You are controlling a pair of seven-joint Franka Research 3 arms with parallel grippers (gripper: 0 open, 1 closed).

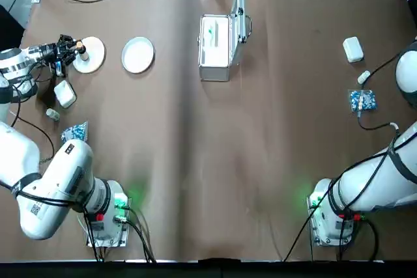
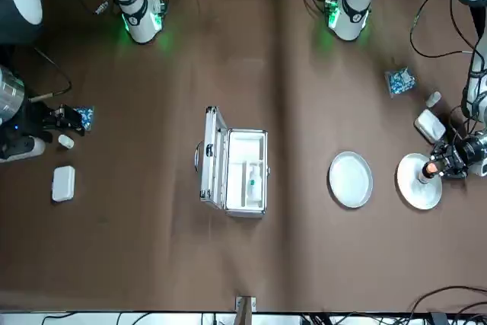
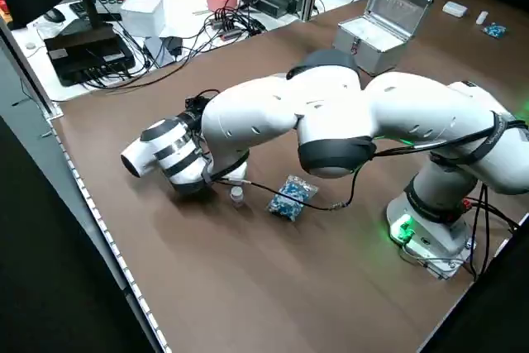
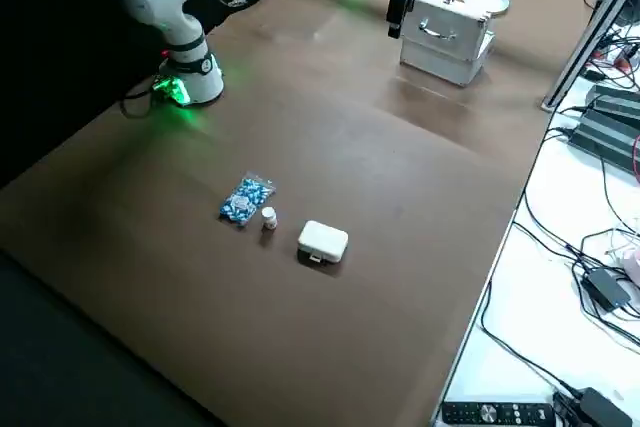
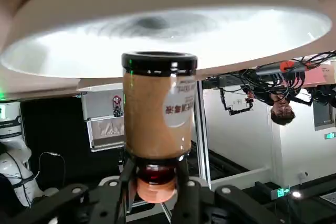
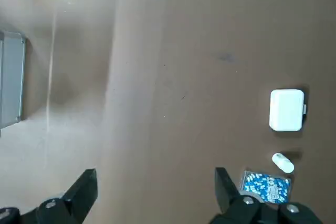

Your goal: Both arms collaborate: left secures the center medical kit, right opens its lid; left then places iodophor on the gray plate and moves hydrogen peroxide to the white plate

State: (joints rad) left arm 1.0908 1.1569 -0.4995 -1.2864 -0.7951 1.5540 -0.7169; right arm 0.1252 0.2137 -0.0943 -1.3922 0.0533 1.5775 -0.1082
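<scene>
The medical kit (image 1: 215,49) stands open at the table's far centre, its lid (image 1: 239,17) raised upright on the right side. A small white item with a green mark (image 2: 252,181) lies inside it. Two pale round plates lie left of the kit: an empty inner plate (image 1: 138,55) and an outer plate (image 1: 93,52). My left gripper (image 5: 155,182) is shut on a brown bottle with an orange cap (image 5: 157,108), whose base rests on the outer plate (image 5: 157,30). I cannot tell which bottle it is. My right gripper (image 6: 155,192) hovers open and empty over bare table at the right.
A white box (image 1: 64,93), a small vial (image 1: 53,114) and a blue pill packet (image 1: 75,132) lie near the left arm. Another white box (image 1: 352,49), vial (image 1: 363,77) and blue packet (image 1: 362,100) lie at the right. Cables crowd the far edge.
</scene>
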